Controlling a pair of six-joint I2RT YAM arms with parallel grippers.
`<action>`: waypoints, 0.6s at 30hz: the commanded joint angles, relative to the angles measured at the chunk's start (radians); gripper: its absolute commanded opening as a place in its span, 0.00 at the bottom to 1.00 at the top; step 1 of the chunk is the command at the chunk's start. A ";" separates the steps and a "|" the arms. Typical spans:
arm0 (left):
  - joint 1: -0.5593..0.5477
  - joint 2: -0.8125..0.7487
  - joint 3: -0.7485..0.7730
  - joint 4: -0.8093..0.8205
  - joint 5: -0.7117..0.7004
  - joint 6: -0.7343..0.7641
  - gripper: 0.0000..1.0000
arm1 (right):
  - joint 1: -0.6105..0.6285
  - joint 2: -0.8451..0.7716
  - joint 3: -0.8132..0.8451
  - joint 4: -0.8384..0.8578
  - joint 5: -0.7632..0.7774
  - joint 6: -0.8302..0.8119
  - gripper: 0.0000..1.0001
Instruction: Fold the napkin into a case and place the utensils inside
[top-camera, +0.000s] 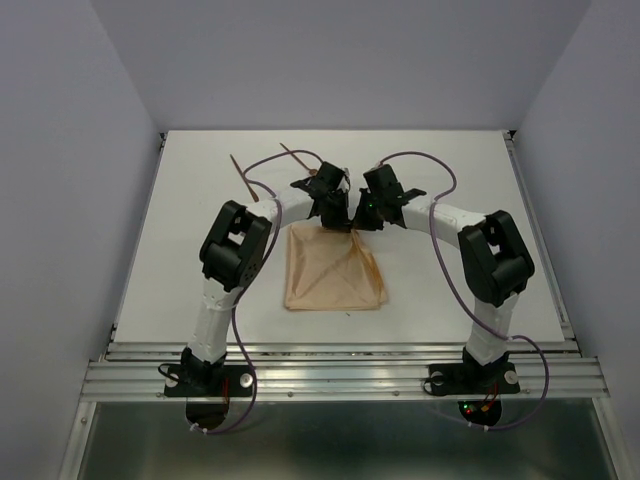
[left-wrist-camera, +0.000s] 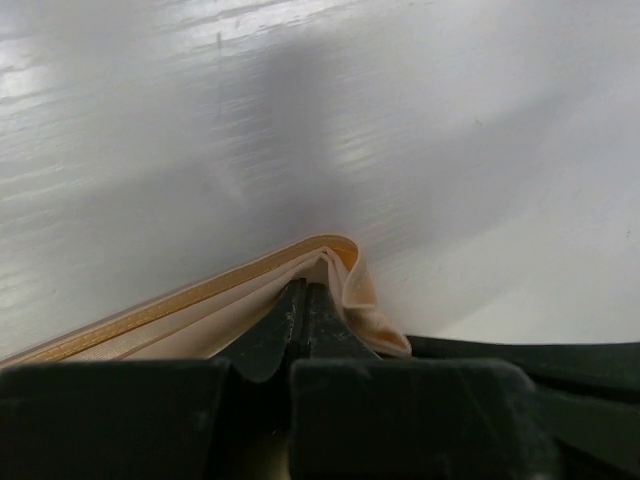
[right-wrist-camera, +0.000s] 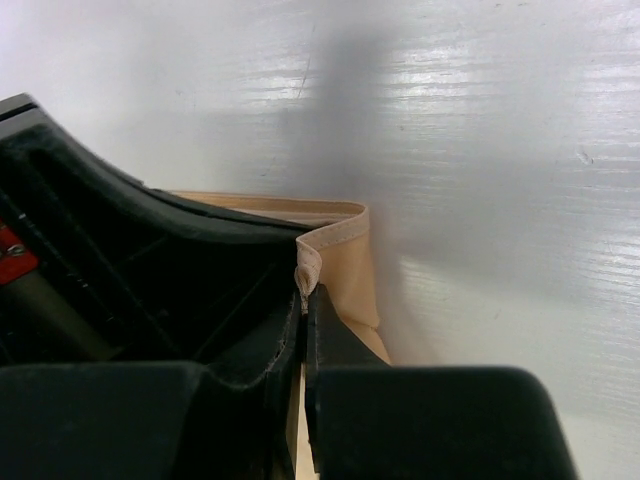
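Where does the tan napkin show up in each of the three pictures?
Top external: the napkin lies dead centre, far edge at the left gripper and right gripper.
Left wrist: low centre, folded edge pinched.
Right wrist: centre, folded edge pinched.
Shared landmark: the white table.

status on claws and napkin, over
Left claw shut on napkin far edge. Right claw shut on same edge. Utensils farther back, apart from napkin. Nothing in the way.

Both arms have white-wrapped links (top-camera: 213, 305) and bulky black joint housings (top-camera: 235, 245). Thin purple cables (top-camera: 447, 265) loop alongside. The matte black left gripper (left-wrist-camera: 305, 295) and matte black right gripper (right-wrist-camera: 305, 295) match. The black right base (top-camera: 470, 378) shows small red and green lights (top-camera: 472, 408).
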 joint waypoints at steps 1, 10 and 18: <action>0.012 -0.100 -0.036 -0.075 -0.046 0.007 0.00 | 0.011 0.009 0.039 0.022 0.039 0.025 0.01; 0.017 -0.146 -0.082 -0.091 -0.043 0.011 0.00 | 0.011 0.015 0.047 0.008 0.075 0.034 0.01; 0.014 -0.181 -0.164 -0.033 0.026 -0.011 0.00 | 0.011 0.012 0.051 0.002 0.078 0.031 0.01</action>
